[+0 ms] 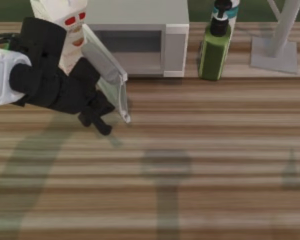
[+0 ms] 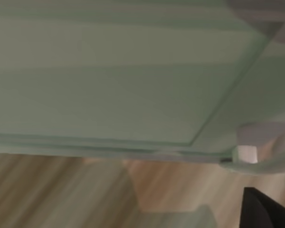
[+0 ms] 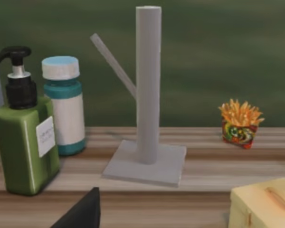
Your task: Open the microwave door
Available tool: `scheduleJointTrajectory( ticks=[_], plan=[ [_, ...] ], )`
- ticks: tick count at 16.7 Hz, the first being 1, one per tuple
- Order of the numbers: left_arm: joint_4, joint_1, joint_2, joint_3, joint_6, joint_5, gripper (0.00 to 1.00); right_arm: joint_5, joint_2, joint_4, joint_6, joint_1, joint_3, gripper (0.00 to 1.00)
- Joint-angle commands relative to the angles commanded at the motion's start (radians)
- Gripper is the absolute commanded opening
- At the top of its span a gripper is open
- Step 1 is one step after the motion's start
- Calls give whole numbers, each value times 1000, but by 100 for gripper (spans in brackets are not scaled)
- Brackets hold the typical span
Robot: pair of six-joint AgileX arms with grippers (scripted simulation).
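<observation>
With microwave door (image 1: 106,75) swung out well ajar from microwave (image 1: 140,35) at worktop (image 1: 200,150) back, I hold left gripper (image 1: 101,122) at door's free edge by white handle (image 1: 124,100). Whether jaws grip handle: cannot tell. Left wrist view filled by door panel (image 2: 114,76). Right arm out of top view.

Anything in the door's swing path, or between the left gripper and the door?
Nothing visible. The left gripper is right at the microwave door, already swung well open; only bare table lies in front. A white carton stands behind the arm.
</observation>
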Motion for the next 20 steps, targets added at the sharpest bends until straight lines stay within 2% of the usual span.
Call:
scheduleJointTrajectory(
  ticks=[11,20],
  plan=[
    [0,0,0,0,0,0,0,0,0,0,0,0,0,100],
    [0,0,0,0,0,0,68,0,0,0,0,0,0,100]
  ],
)
